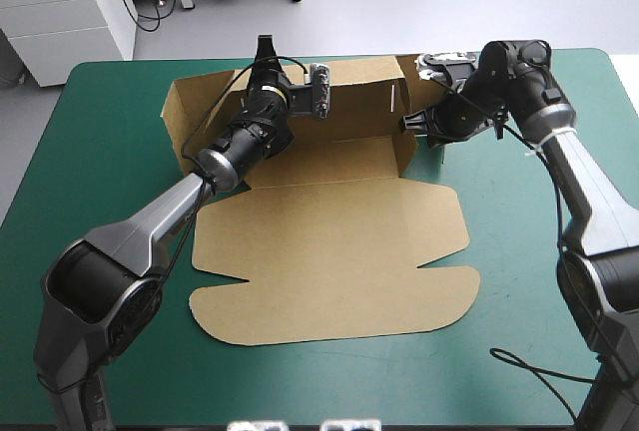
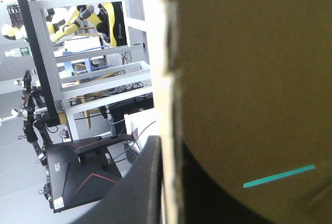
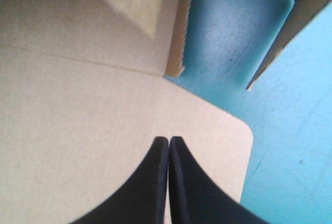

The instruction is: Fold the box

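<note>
The brown box (image 1: pixel 329 241) lies mid-table with its back wall (image 1: pixel 349 102) and side walls raised and its lid flat toward the front. My left gripper (image 1: pixel 265 52) is at the top edge of the back wall, shut on it. In the left wrist view the board's edge (image 2: pixel 166 79) runs between my black fingers (image 2: pixel 148 182). My right gripper (image 1: pixel 409 124) is at the box's right side wall, shut, its tips clear of the board. The right wrist view shows the right gripper (image 3: pixel 168 140) as one pointed arch over flat brown board (image 3: pixel 78 105), holding nothing.
Bare teal-green cover (image 1: pixel 100 172) lies left of the box, with more to its right (image 1: pixel 519 281) and along the front edge. In the right wrist view, cover (image 3: pixel 290 130) shows past a rounded flap corner and through a slot between the panels.
</note>
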{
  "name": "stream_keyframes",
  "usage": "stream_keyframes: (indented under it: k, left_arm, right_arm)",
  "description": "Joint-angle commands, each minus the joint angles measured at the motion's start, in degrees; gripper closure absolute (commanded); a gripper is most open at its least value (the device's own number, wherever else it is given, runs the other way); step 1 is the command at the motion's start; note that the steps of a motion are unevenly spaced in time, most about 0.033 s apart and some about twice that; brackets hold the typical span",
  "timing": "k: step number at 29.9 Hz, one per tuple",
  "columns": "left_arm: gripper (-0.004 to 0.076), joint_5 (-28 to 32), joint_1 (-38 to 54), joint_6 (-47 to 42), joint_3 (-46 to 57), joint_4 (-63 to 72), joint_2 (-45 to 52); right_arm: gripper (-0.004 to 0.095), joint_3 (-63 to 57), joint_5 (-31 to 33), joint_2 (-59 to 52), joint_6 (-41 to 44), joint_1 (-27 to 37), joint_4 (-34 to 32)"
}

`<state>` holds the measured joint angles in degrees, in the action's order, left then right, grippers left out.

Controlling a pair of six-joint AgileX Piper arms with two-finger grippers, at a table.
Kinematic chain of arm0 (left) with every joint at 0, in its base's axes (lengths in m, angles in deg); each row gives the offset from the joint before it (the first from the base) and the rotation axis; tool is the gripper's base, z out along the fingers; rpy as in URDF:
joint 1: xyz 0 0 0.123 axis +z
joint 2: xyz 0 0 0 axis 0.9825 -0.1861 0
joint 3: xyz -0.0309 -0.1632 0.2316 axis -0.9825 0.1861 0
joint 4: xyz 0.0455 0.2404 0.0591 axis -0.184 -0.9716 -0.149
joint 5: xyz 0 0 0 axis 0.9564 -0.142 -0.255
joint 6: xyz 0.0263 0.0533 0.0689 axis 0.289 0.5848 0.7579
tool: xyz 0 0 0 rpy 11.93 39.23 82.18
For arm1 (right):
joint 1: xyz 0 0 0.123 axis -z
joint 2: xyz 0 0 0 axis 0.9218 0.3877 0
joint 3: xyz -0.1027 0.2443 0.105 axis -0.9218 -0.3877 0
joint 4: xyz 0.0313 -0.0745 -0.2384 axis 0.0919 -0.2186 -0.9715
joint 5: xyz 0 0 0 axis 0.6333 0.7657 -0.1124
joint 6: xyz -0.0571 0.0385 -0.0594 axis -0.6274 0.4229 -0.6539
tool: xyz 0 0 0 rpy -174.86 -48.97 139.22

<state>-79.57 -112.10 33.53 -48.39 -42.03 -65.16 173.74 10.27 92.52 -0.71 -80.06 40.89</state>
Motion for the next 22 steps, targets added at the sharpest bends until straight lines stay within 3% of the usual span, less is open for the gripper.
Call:
stream_keyframes:
  k: [1, 13, 22]
  left_arm:
    - [0.0731, -2.9, -0.1, -0.5, -0.8, 1.2, 1.8]
    - [0.0731, -3.7, -0.1, -0.5, -0.8, 1.1, 1.8]
    - [0.0731, -4.2, -0.1, -0.5, -0.8, 1.1, 1.8]
  right_arm:
    - [0.0912, -5.5, -0.5, -8.4, -2.9, -0.1, 1.9]
    - [0.0912, -30.2, -14.1, -30.3, -3.8, -0.1, 2.3]
    - [0.0912, -23.6, -21.8, -30.9, -1.1, -0.1, 2.3]
